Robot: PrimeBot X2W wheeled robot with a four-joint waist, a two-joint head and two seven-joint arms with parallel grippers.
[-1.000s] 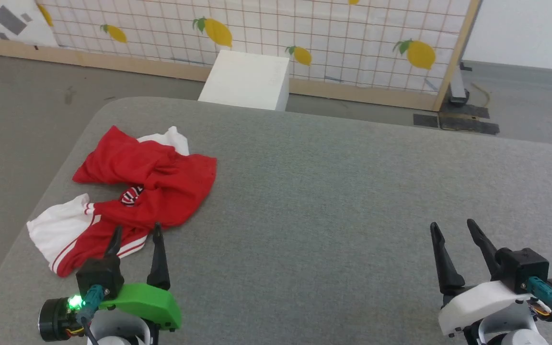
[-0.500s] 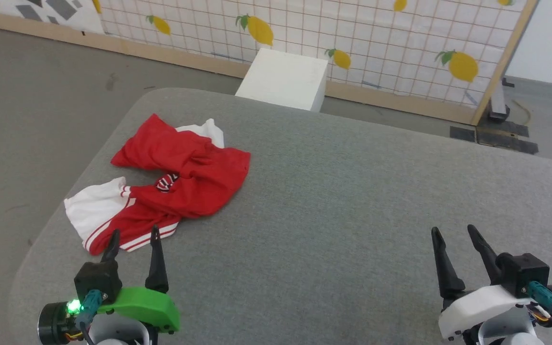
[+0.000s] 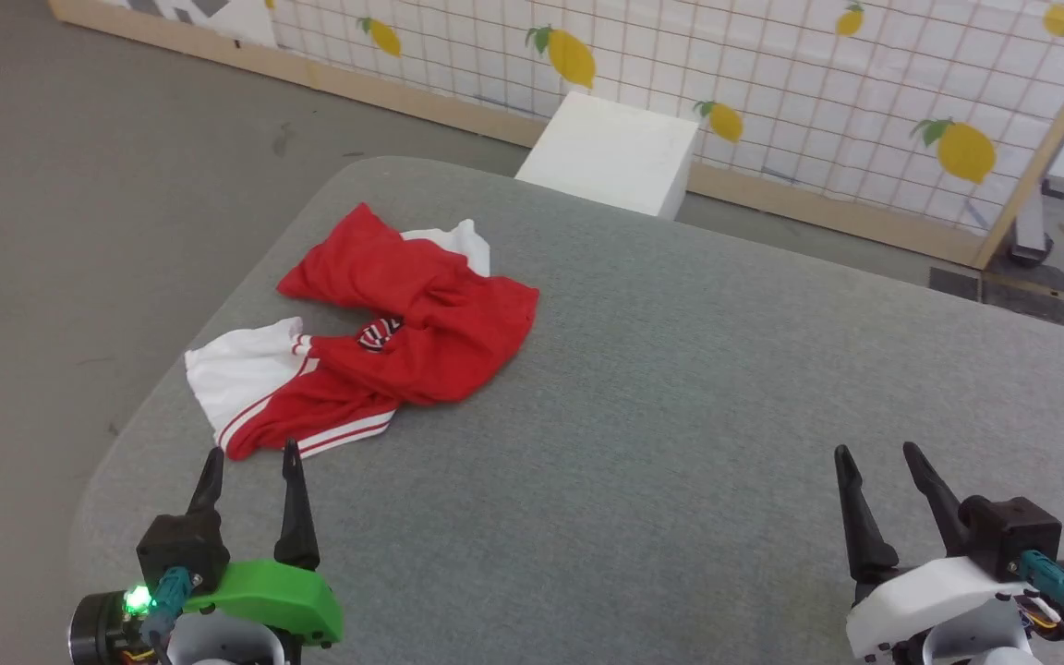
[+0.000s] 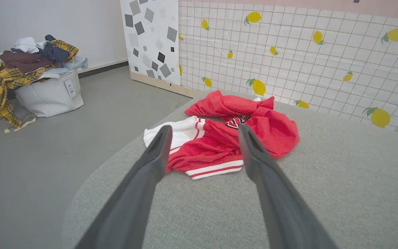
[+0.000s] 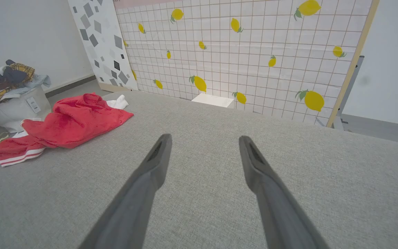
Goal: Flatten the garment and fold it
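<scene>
Head view: shirt (image 3: 403,332) lies crumpled on the far-left part of the grey surface (image 3: 680,416), near its edge. Left end effector (image 3: 252,451) is spread and empty, tips just short of the striped trim. Right end effector (image 3: 876,451) is spread and empty, well apart from the shirt.

Left wrist view: fabric judged light, limp and not fragile; it will drape and bunch. Likely holds: striped trim, white sleeve edge. White bag (image 4: 47,93) on the floor, heaped above its rim with clothes (image 4: 29,58).

Right wrist view: shirt off to the left.
</scene>
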